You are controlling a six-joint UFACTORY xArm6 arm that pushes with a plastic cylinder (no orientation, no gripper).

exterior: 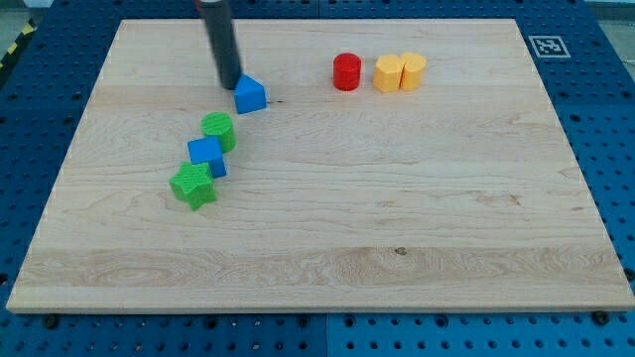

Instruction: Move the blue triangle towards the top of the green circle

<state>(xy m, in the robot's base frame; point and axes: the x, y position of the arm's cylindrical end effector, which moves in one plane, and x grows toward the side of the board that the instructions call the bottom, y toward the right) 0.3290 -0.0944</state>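
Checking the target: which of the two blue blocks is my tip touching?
The blue triangle, at my tip; the blue cube sits lower, between green circle and green star.

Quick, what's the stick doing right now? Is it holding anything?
My tip: holds nothing, has no jaws; it sits just left of the blue triangle.
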